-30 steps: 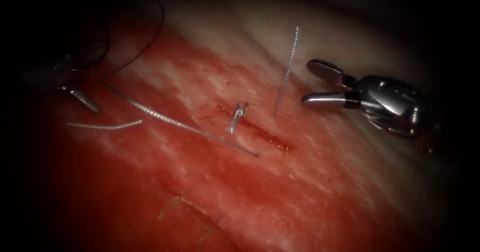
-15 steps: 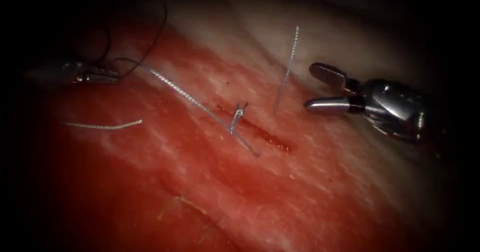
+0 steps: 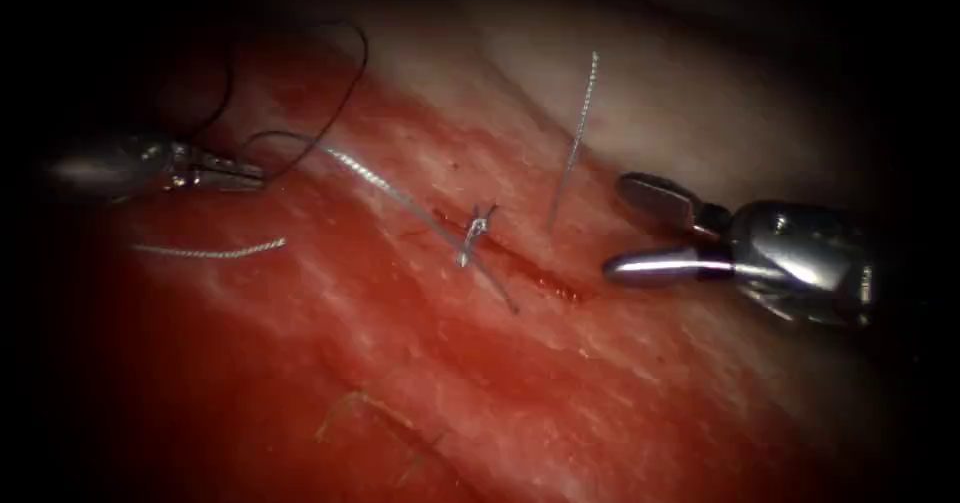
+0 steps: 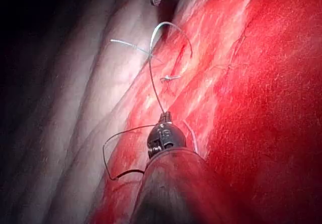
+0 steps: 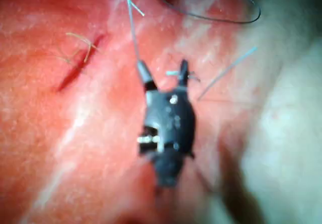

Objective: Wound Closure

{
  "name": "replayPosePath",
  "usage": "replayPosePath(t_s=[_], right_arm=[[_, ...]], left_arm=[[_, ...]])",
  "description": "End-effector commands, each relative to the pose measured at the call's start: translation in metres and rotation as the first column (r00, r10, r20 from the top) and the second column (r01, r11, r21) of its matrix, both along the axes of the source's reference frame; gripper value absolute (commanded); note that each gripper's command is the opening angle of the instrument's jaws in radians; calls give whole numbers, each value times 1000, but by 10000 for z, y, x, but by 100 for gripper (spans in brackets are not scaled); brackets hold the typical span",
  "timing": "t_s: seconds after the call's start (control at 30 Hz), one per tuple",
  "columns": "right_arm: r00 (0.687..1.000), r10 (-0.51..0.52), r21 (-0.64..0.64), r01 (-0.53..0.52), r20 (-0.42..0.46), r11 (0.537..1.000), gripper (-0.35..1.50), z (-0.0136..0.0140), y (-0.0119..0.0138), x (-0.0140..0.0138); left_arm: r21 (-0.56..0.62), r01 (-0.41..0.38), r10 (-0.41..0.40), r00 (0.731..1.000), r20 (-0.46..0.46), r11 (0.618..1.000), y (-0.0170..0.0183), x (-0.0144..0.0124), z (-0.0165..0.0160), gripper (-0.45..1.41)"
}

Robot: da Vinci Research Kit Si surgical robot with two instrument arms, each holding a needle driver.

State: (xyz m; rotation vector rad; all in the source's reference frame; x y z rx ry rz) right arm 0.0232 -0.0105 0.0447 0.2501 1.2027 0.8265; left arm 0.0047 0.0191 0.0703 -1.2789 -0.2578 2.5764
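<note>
Tissue, red-stained pork belly [image 3: 420, 363], bore short dark cut [image 3: 520, 263] with knotted stitch [image 3: 475, 228]. Left steel needle driver [image 3: 245, 173], left of cut, clenched on braided pale thread [image 3: 385, 188] running past knot to tissue below cut. Right steel needle driver [image 3: 625, 228], right of cut, jaws parted, held nothing. Cut thread end [image 3: 205, 252] lay on tissue at left. Needle not discernible.

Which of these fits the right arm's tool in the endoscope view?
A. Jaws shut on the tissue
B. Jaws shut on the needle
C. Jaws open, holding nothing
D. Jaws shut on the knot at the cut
C: the right arm's tool has its jaws spread apart over the tissue, right of the cut, with nothing between them.
</note>
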Motion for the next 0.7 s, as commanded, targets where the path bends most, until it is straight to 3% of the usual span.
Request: replayPosePath(t_s=[0.03,0.27,0.7], right_arm=[[1000,-16,2,16,15,1000,131,-18,-7,14],[993,-70,0,70,96,998,135,-55,-5,35],[966,-145,16,145,216,989,138,-79,2,77]], left_arm=[[-14,-10,10,1000,1,1000,-4,-11,4,-45],[-44,-15,16,1000,23,999,-13,-39,-16,-45],[-79,-17,20,999,38,997,-12,-84,-32,-45]])
